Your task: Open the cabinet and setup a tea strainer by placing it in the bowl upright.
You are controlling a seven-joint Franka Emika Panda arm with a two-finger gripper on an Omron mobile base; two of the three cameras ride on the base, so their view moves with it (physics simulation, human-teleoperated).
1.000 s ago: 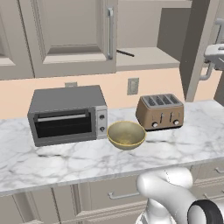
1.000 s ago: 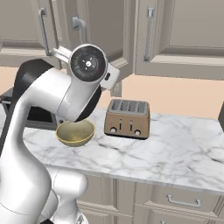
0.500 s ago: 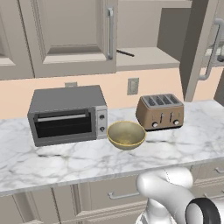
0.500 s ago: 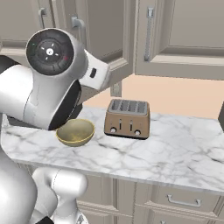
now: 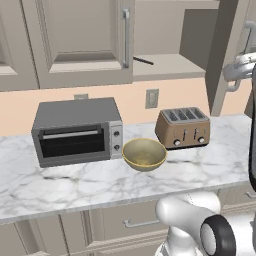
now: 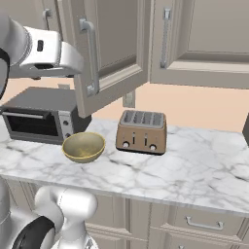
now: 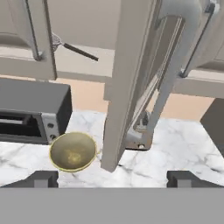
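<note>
Marble worktop lies nearest, and on it the yellowish-olive bowl sits out in front, between the grey toaster oven and the brown toaster, with bare stone before it. Judged from that, the bowl is set where a descending arm can reach it without brushing either appliance.

Just beyond, seen from the hand camera, the right door of the cabinet stands swung out edge-on, its silver bar handle facing the hand. The two dark fingertips stand far apart, spread wide, with nothing between them and nothing touched. The door looks far enough open to leave the shelf reachable.

Farthest back, on the pale shelf inside, lies the tea strainer: its thin dark handle pokes out past the edge of the closed left door, the mesh cup mostly hidden behind it. It lies well apart from the bowl, so the placing is not yet begun.
</note>
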